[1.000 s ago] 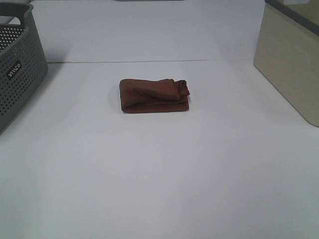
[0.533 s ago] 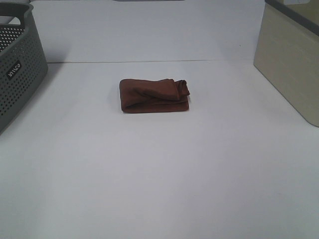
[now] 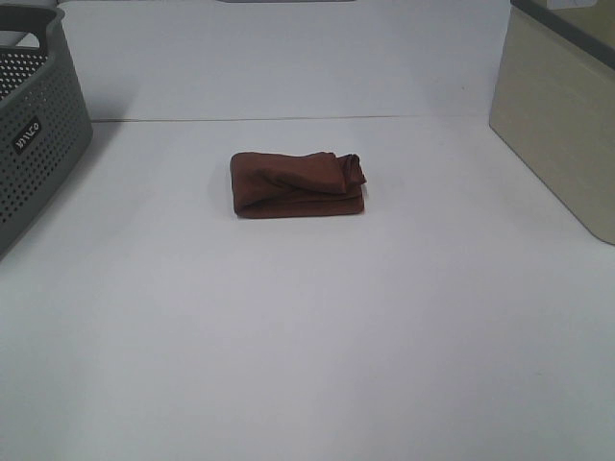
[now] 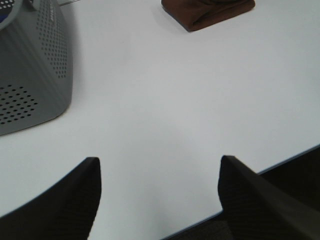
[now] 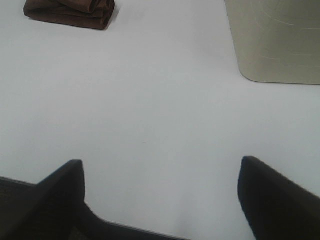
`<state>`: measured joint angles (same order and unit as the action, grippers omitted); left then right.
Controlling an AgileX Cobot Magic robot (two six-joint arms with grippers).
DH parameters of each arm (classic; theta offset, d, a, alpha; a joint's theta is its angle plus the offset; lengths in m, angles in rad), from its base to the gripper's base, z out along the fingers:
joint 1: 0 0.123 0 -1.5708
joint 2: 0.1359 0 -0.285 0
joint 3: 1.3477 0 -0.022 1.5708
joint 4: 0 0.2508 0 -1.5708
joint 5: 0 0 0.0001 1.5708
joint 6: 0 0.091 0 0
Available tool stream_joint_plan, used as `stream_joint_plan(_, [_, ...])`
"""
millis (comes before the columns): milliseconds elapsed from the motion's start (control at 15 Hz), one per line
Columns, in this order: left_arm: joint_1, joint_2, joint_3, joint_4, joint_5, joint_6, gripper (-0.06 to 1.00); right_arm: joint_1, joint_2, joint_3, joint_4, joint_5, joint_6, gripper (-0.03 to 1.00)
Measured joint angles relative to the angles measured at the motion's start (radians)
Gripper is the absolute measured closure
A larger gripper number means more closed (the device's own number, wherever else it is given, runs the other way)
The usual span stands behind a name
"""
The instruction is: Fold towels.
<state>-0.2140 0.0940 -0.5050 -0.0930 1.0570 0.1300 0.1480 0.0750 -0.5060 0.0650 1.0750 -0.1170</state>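
The dark reddish-brown towel (image 3: 299,184) lies folded into a compact bundle on the white table, a little behind the middle in the high view. It also shows in the left wrist view (image 4: 207,12) and the right wrist view (image 5: 71,12), far from both grippers. My left gripper (image 4: 159,172) is open and empty over the table's near edge on the left. My right gripper (image 5: 161,174) is open and empty over the near edge on the right. Neither arm shows in the high view. No white tag is visible.
A grey perforated basket (image 3: 34,125) stands at the left edge of the table, also in the left wrist view (image 4: 30,70). A beige bin (image 3: 562,115) stands at the right, also in the right wrist view (image 5: 275,40). The white table (image 3: 307,336) spreads around the towel.
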Motion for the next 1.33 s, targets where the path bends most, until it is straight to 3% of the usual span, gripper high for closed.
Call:
stream_joint_plan(67, [0.047, 0.000, 0.000, 0.000, 0.000, 0.000, 0.30, -0.007, 0.000, 0.000, 0.000, 0.000, 0.000, 0.18])
stream_joint_plan(133, [0.168, -0.024, 0.000, 0.001, -0.001, 0.000, 0.30, -0.019, -0.012, 0.000, 0.000, -0.001, 0.000, 0.18])
stream_joint_plan(333, [0.247, -0.097, 0.000, 0.001, -0.002, 0.000, 0.30, -0.029, -0.054, 0.001, 0.002, -0.002, 0.000, 0.18])
stream_joint_plan(600, [0.249, -0.099, 0.000, 0.001, -0.002, 0.000, 0.30, -0.098, -0.065, 0.001, 0.004, -0.002, 0.000, 0.18])
stream_joint_plan(1333, [0.249, -0.099, 0.000, 0.001, -0.003, 0.000, 0.30, -0.098, -0.081, 0.001, 0.010, -0.002, 0.000, 0.18])
